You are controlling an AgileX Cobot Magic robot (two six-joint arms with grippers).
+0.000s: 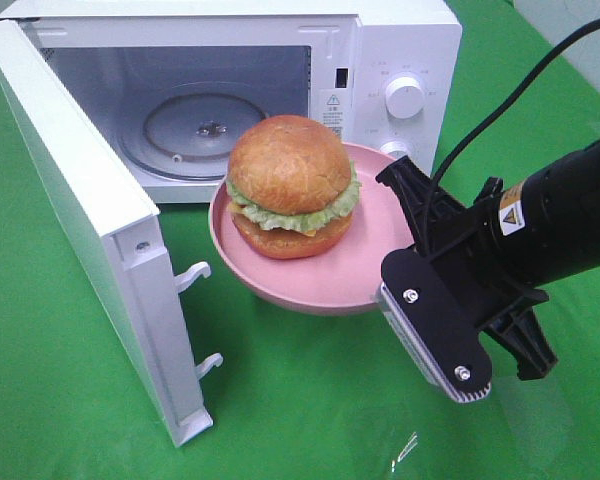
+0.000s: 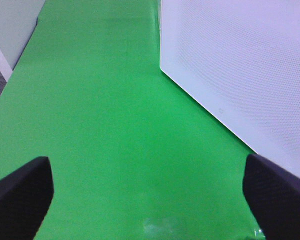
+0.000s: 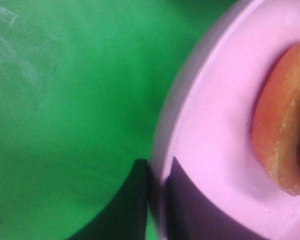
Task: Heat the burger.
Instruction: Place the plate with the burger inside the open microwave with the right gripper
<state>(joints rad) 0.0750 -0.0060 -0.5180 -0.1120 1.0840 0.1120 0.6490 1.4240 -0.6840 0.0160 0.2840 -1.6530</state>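
Note:
The burger [image 1: 292,185], with golden-brown buns, green lettuce and yellow cheese, sits on a pink plate [image 1: 370,270]. The plate is held off the green cloth just in front of the open microwave [image 1: 400,50]. My right gripper [image 1: 398,240] is shut on the plate's near right rim. In the right wrist view the right gripper [image 3: 157,210] pinches the plate's rim [image 3: 210,125], with the burger's bun [image 3: 285,140] beyond. My left gripper [image 2: 150,200] is open and empty over the cloth beside the microwave door [image 2: 240,65]; it is out of the exterior high view.
The microwave door [image 1: 80,220] stands swung open to the left. The glass turntable [image 1: 205,125] lies inside the cavity. Control knobs [image 1: 404,97] are on the microwave's right panel. A green cloth [image 1: 310,400] covers the table.

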